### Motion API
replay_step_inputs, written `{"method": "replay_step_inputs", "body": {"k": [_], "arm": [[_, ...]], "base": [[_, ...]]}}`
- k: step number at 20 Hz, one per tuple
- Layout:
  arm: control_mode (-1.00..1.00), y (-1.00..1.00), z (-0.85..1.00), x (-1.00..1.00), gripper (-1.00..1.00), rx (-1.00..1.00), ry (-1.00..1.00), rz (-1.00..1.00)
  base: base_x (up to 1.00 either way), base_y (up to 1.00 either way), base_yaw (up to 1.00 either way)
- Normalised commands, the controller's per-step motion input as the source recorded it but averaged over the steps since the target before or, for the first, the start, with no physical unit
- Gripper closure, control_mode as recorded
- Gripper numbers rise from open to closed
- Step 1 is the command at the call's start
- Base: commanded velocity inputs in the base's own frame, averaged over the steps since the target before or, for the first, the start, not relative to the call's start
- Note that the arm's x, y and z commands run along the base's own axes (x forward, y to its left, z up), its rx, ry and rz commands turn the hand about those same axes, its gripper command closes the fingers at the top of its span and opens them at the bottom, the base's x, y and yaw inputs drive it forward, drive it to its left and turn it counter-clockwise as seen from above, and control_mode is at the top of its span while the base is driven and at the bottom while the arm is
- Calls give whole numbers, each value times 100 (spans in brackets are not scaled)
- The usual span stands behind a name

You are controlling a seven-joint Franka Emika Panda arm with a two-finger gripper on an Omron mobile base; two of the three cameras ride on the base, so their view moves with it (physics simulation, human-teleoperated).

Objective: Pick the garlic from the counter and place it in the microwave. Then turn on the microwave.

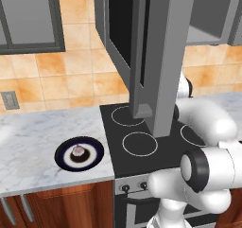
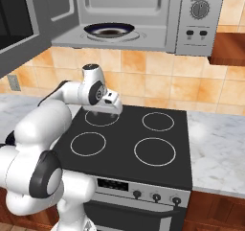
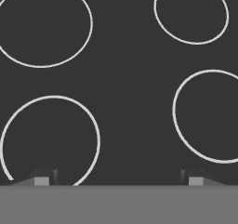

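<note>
Released and holding nothing, the end effector (image 3: pixel 116 179) hangs over the black stovetop (image 3: pixel 125 102), its two fingertips (image 3: pixel 44 177) set wide apart at the bottom of the hand view, with bare stove surface between them. Four white burner rings lie ahead of it in that view, at roughly 10, 1, 3 and 8 o'clock.

Going left to right in the left base view: a grey-framed wall cabinet (image 1: pixel 28 19) hangs at 10 o'clock, with a wall outlet (image 1: pixel 9 100) below it on the orange tiles. The marble desk (image 1: pixel 28 142) carries a dark-blue plate (image 1: pixel 94 154) at about 8 o'clock, and the garlic (image 1: pixel 78 150) sits on the middle of that plate (a small pinkish bulb, well apart from the arm). Just right of the plate the stove begins, and the microwave's open door (image 1: pixel 160 57) hangs down across the middle of the picture.

From the right base view the end effector (image 2: pixel 109 103) sits above the rear-left burner. The microwave (image 2: pixel 143 14) stands open at 12 o'clock, a dark plate (image 2: pixel 111 31) lying inside it, its dial (image 2: pixel 200 8) and two buttons to the right.
</note>
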Motion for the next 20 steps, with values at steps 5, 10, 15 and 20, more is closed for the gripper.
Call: {"method": "replay_step_inputs", "body": {"k": [5, 10, 15, 20], "arm": [[-100, 17, -10, 1, -100, 0, 0, 7], [-100, 15, -10, 1, -100, 2, 0, 11], [-100, 18, -12, 0, -100, 2, 0, 14], [-100, 22, -6, 0, -100, 2, 0, 14]], "base": [[0, 0, 0], [0, 0, 0], [0, 0, 0], [0, 0, 0]]}}
